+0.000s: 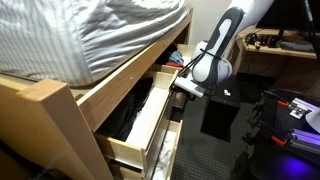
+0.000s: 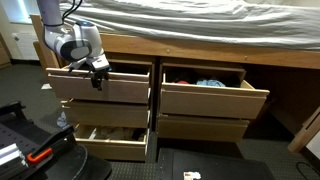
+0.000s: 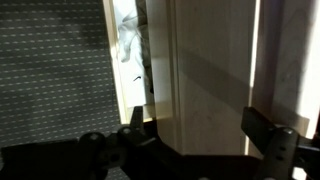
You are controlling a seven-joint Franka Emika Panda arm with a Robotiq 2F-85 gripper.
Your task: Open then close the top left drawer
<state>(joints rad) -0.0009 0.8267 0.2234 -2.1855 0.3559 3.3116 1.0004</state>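
The top left drawer (image 2: 100,86) of the pale-wood bed frame is pulled partly out. In an exterior view it (image 1: 152,118) holds black clothing (image 1: 128,112). My gripper (image 2: 98,68) sits at the top edge of the drawer's plain front, near its middle, and also shows in an exterior view (image 1: 183,88). In the wrist view the gripper (image 3: 198,135) has its fingers spread wide, one on each side of the drawer front (image 3: 210,70). A gap shows beside the fingers.
The top right drawer (image 2: 205,95) stands open with blue and red items. The bottom left drawer (image 2: 112,142) is open with white and dark items. A striped mattress (image 1: 90,30) lies above. A black box (image 1: 220,115) and equipment (image 1: 292,108) stand on the carpet.
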